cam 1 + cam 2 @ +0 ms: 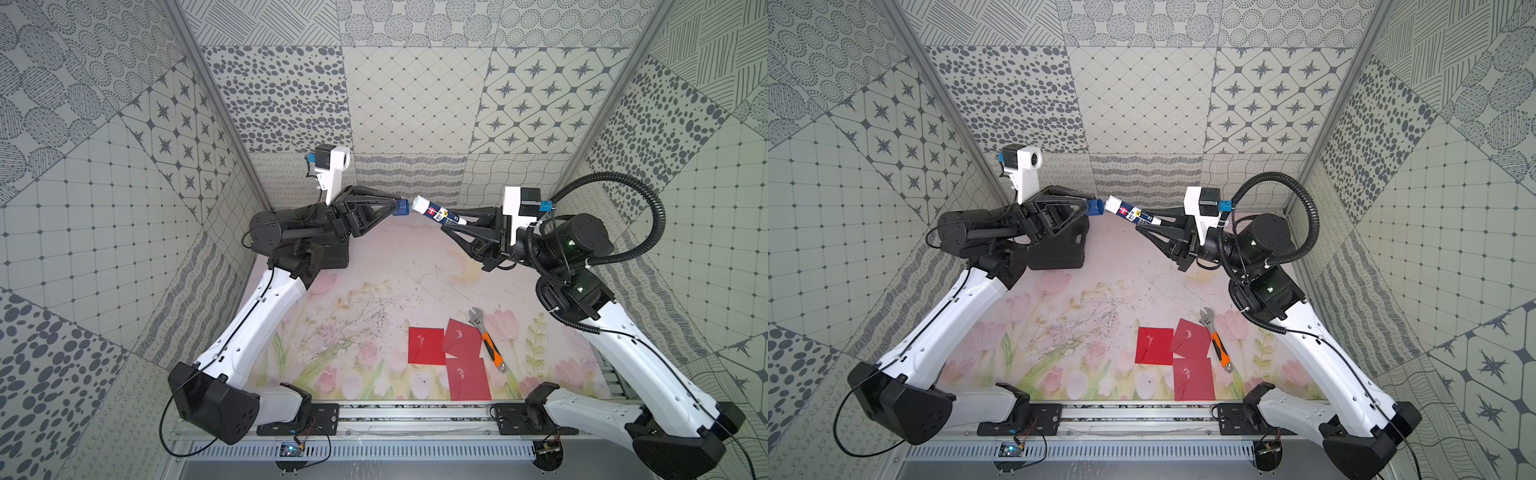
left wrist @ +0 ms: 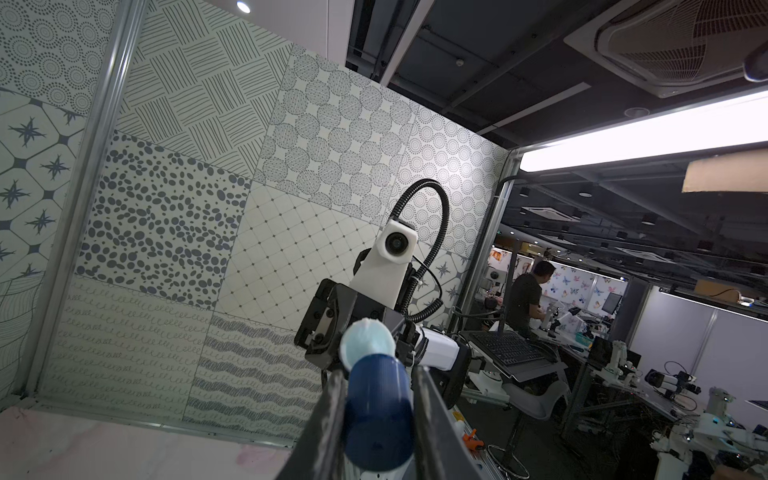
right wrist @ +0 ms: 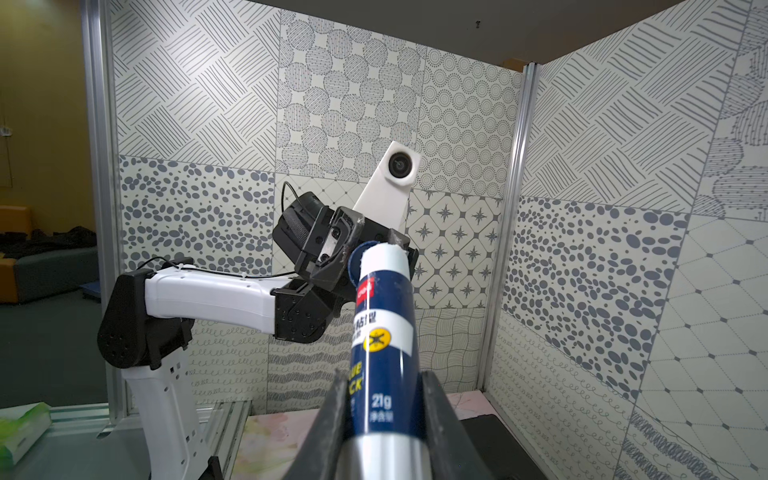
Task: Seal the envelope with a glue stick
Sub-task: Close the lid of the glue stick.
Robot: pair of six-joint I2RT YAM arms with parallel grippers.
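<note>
Glue stick: probably light, rigid, slick; your right gripper clamps its base, left gripper pinches the cap, desk's 12 o'clock.

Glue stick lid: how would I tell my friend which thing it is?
Look above the far end of the flowery table, where two black grippers nearly meet in the air. The left gripper pinches the lid, a short cup shape. Unlike the longer white-and-blue glue stick facing it in the right gripper, the lid is stubby and all dark blue.
</note>
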